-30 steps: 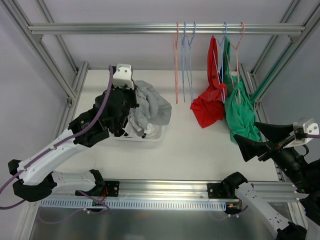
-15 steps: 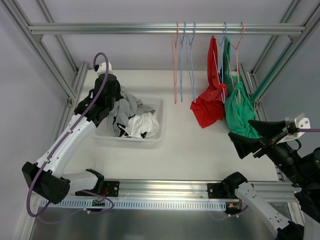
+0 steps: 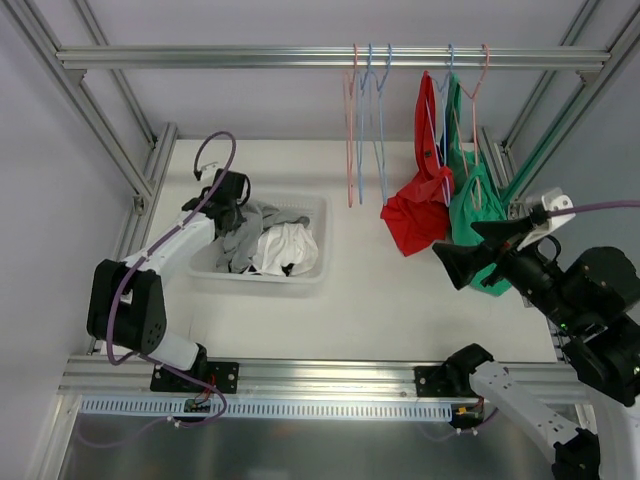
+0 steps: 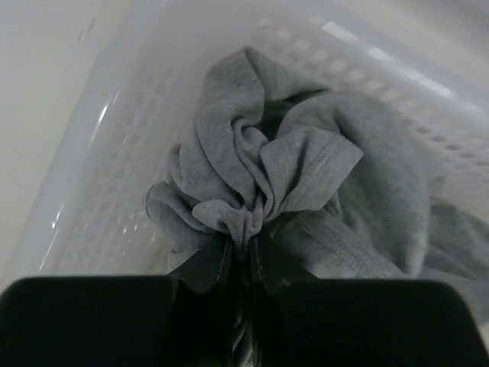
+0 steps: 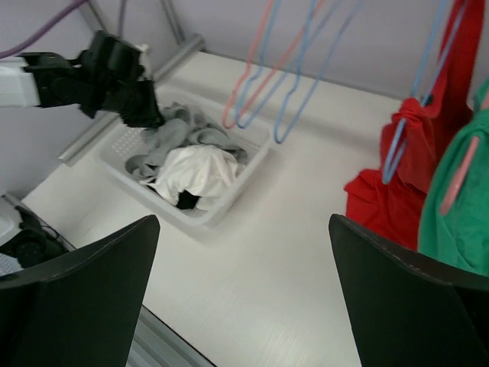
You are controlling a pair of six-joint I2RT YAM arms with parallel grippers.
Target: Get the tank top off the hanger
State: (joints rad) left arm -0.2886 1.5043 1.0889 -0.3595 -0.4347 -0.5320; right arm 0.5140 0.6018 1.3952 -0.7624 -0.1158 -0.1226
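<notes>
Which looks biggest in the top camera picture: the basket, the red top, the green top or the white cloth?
Basket.
Then red top and green top, too alike to rank; the right gripper hides some green.
White cloth smallest.

1. I can't see the fingertips of my left gripper (image 4: 243, 251); the grey garment (image 4: 306, 176) bunches over them.
2. The green tank top (image 5: 452, 237) runs off the right wrist view's edge.
3. The left wrist view crops the basket (image 4: 99, 168).
</notes>
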